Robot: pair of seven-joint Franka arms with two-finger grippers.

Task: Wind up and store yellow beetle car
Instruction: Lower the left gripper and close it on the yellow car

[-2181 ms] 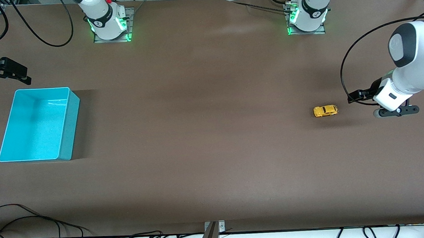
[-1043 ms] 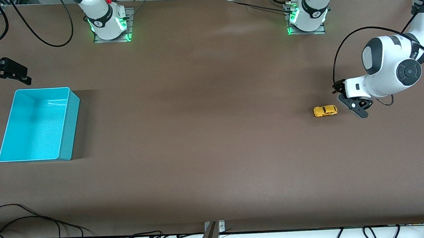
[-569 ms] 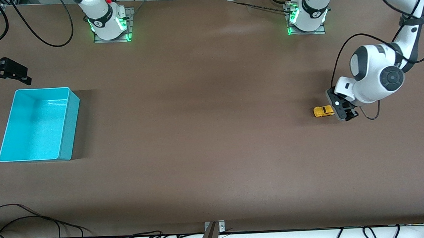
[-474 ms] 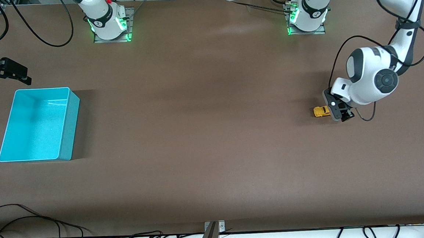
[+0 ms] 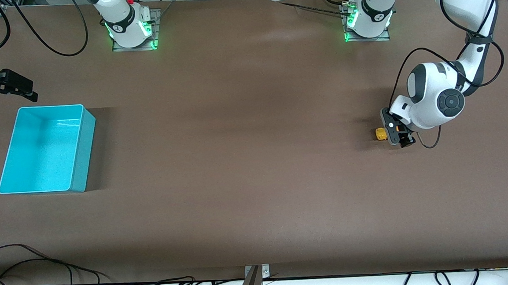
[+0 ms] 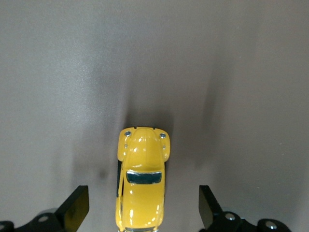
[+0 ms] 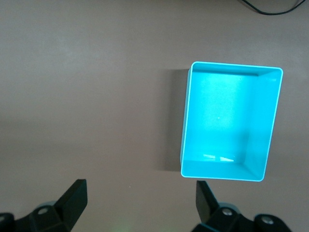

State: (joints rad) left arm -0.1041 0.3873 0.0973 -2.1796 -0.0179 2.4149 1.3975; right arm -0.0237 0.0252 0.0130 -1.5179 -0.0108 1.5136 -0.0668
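The yellow beetle car [image 6: 142, 187] sits on the table [image 5: 255, 160] toward the left arm's end, its long axis running between the spread fingers of the left gripper [image 6: 143, 212] above it. The right gripper [image 7: 140, 203] waits open beside the turquoise bin [image 5: 80, 144].

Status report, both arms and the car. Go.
Left gripper open, over the car, fingers either side, not touching. Right gripper open, waiting above the table near the bin. Car on the table, not stored. Nothing in the way.
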